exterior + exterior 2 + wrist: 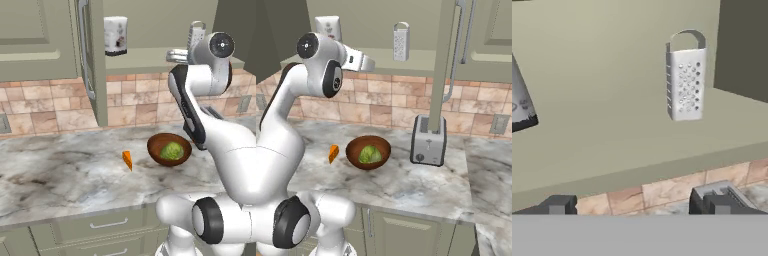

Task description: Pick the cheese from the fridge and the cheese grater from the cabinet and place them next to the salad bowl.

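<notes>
Cabinet shelf, cheese grater upright, handle up

A silver toaster stands on the marble counter.

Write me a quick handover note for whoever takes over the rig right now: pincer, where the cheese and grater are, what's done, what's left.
Pincer: open and empty, raised toward the open cabinet.
Cheese: lying on the counter just beside the salad bowl, so that half looks done.
Cheese grater: upright on the cabinet shelf, apart from the pincer, with a white canister further along the shelf.
Left: close in on the grater, grip it, lift it out and set it down next to the salad bowl. A toaster stands on the bowl's other side.
</notes>
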Motion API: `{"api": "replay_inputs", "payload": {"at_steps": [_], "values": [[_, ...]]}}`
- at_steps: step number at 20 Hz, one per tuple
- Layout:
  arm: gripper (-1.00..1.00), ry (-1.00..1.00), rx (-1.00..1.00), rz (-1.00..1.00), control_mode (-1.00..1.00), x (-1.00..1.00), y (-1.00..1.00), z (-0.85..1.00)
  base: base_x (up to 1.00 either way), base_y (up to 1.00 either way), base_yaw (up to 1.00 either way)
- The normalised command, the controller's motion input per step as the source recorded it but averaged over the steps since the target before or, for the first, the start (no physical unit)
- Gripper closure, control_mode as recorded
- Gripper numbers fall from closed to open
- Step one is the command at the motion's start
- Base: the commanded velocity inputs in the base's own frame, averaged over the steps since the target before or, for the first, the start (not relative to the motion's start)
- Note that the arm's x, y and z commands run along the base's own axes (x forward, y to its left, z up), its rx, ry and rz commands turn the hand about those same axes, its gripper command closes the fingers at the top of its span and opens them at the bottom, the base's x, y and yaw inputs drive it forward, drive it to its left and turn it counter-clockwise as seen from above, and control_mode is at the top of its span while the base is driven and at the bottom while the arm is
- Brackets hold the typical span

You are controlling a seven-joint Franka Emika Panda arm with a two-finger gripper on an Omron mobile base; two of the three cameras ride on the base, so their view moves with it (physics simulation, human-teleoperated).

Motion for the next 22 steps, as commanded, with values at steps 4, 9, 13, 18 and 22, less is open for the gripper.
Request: {"api": "replay_inputs", "payload": {"at_steps": [4, 9, 13, 18, 22], "values": [[-1.00, 0.00, 0.01, 0.00, -1.00, -0.05, -0.50, 0.60, 0.00, 0.00, 0.00], [-1.00, -0.01, 0.00, 0.00, -1.00, -0.03, -0.55, 0.29, 0.00, 0.00, 0.00], [-1.00, 0.09, 0.00, -0.01, -1.00, 0.09, -0.39, 0.17, 0.00, 0.00, 0.00], [-1.00, 0.06, 0.00, -0.02, -1.00, 0.15, -0.20, -0.10, 0.00, 0.00, 0.00], [-1.00, 0.01, 0.00, -0.01, -1.00, 0.20, -0.04, -0.16, 0.00, 0.00, 0.00]]}}
